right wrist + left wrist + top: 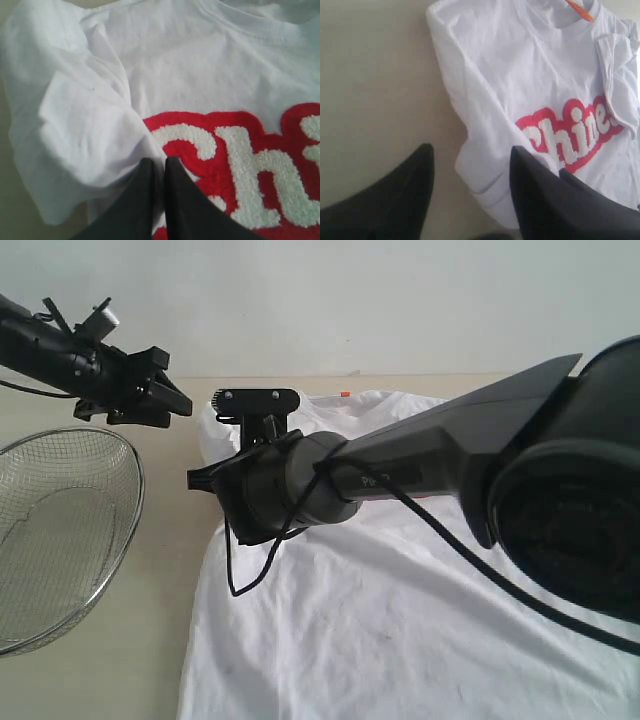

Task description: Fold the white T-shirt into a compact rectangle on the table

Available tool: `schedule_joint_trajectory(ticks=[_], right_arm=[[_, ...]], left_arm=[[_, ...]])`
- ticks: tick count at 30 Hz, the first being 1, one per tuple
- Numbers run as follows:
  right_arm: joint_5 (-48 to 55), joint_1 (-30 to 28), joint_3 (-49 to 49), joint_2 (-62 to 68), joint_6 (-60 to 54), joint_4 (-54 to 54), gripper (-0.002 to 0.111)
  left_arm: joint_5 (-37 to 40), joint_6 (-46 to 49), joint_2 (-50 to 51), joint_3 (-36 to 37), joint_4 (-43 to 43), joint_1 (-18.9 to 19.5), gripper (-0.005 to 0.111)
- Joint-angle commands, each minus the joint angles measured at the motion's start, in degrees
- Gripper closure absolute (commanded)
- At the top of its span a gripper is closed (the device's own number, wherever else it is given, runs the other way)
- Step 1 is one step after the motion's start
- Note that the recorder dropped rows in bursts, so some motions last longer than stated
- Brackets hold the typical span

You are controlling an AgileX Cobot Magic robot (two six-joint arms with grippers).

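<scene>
White T-shirt (400, 620) lies print-up on the beige counter (170, 570), before a pale wall (350, 300). The right arm (420, 455) blocks much of it. A wire basket (60, 530) sits beside the shirt at left. Left gripper (471, 149) hangs spread; right gripper (159, 161) pinches a sleeve fold.

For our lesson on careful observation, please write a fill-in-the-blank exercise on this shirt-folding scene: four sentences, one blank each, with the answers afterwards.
1. The lettering on the white T-shirt sits on a ___ band.
2. The collar tag is ___.
3. The left gripper has jaws that stand ___.
4. The right gripper has jaws that are ___.

Missing words: red; orange; open; shut.
</scene>
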Motion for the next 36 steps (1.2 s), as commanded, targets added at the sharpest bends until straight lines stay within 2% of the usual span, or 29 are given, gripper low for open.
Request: schedule_joint_trajectory(ticks=[1,5,20,24,29,31,35,36], right_arm=[[-0.11,-0.08,0.31,-0.94,-0.39,0.11,0.108],[0.03,-0.08,0.31,-0.94,-0.52,0.11,0.108],[0.15,-0.08,0.31,-0.94,-0.43,0.11,0.108],[0.15,-0.08,0.31,-0.94,-0.3,0.11,0.108],[0.22,-0.08,0.31,-0.94,-0.41,0.11,0.108],[0.22,-0.08,0.31,-0.94,-0.41,0.11,0.108],[0.22,-0.08,0.31,-0.94,-0.41,0.11,0.108],[0.22,-0.08,0.31,-0.94,-0.41,0.11,0.108]], left_arm=[[-1.18,0.56,1.29,-1.74,-0.49,-1.39,0.061],[-1.29,2.86,3.26,-3.13,-0.73,-3.17,0.061],[-2.64,5.06,5.08,-4.09,-2.72,-4.14,0.061],[0.14,5.06,5.08,-4.09,-2.61,-5.41,0.061],[5.07,4.18,4.96,-4.09,-2.85,-5.26,0.061],[5.08,3.81,4.96,-4.09,-2.94,-5.26,0.066],[6.7,3.92,4.71,-4.09,-2.94,-5.26,0.101],[6.82,4.15,4.57,-4.23,-2.94,-5.26,0.102]])
